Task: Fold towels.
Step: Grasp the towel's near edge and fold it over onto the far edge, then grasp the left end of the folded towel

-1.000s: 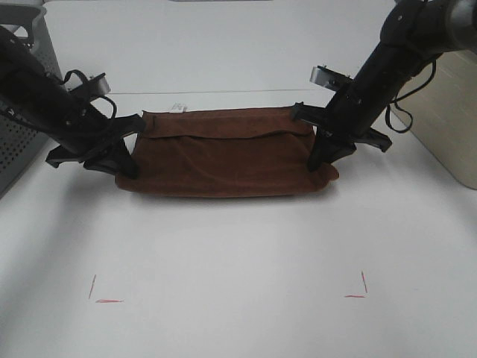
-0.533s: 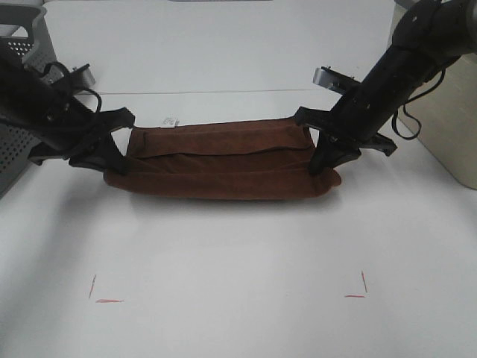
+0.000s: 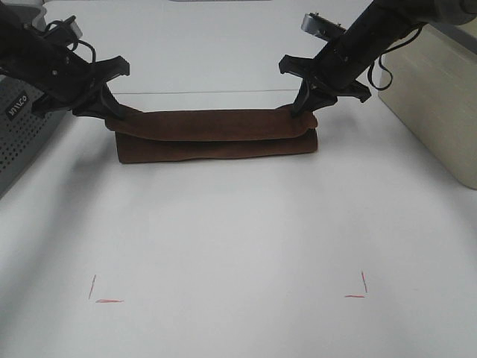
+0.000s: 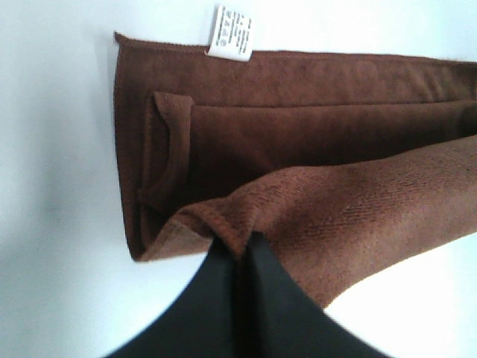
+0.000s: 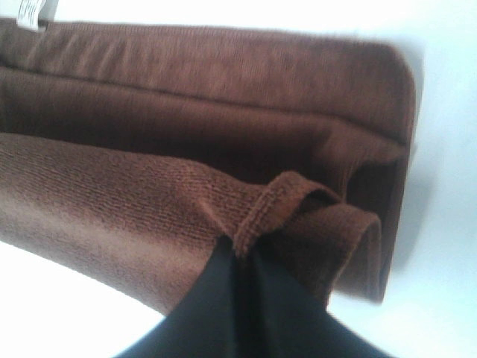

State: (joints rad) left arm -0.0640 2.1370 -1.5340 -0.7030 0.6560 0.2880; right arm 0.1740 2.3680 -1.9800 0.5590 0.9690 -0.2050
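Observation:
The dark reddish-brown towel lies folded into a long narrow band on the white table. My left gripper is shut on the towel's near edge at its left end and holds that edge lifted. My right gripper is shut on the same edge at the right end. The left wrist view shows the pinched corner above the lower layers and the white tag. The right wrist view shows the pinched hem and a sliver of the tag.
A grey perforated box stands at the left table edge. A beige box stands at the right. Two red corner marks are drawn on the table near the front.
Both grippers have lifted the towel's near edge and carried it up and toward the far side. The towel now looks narrower, and the tag is no longer seen from above.

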